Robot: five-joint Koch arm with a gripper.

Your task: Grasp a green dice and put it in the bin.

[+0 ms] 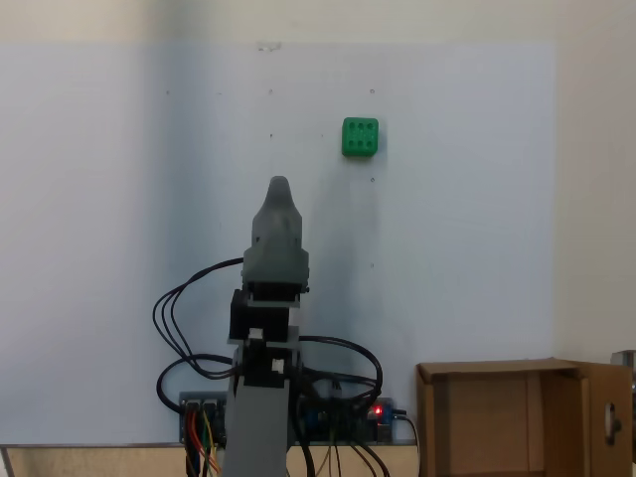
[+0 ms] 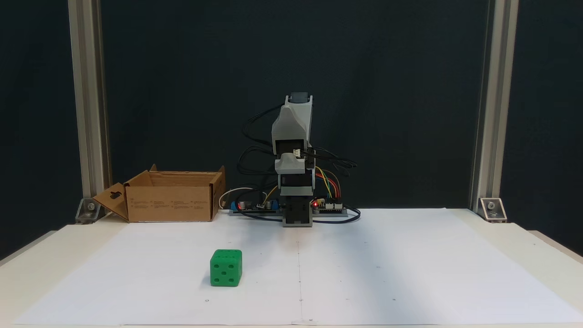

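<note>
Sitting alone on the white paper, the green dice [image 1: 360, 137] lies well ahead of the folded arm's gripper [image 1: 279, 185] and off to the right in the top-down fixed view. The jaws are partly apart. The bin [image 2: 169, 200] stands beside the arm's base, well apart from the dice.

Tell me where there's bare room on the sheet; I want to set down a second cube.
Bare paper lies on every side of the green dice, widest between it and the right post. Crowded: the back edge, where the bin, the arm's base and its cables sit.
</note>
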